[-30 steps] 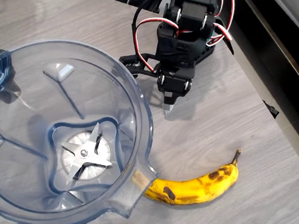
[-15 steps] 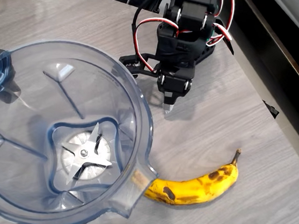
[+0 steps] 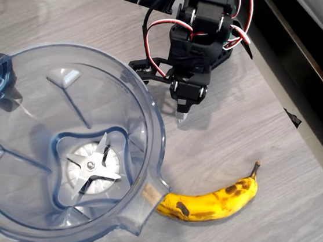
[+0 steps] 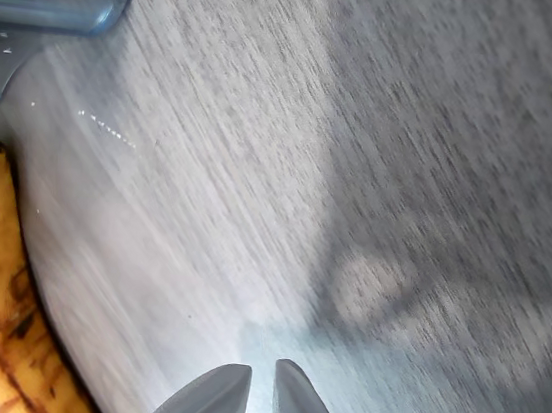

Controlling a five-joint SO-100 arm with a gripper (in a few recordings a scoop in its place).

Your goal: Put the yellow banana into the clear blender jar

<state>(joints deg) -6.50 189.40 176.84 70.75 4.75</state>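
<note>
In the overhead view, the clear blender jar (image 3: 59,144) sits at the left side of the grey wooden desk (image 3: 273,169), with its silver blade (image 3: 93,166) at the bottom. The black gripper (image 3: 181,118) hangs over the desk near the far edge, just right of the jar's rim, with its fingers (image 4: 201,404) pressed almost together and holding nothing. The yellow banana (image 3: 214,200) lies flat near the front edge, its blunt end beside the jar's spout. It is apart from the fingers, closer to the front edge than they are.

No readable text, labels, brands or numbers — none legible on anything in view.
</note>
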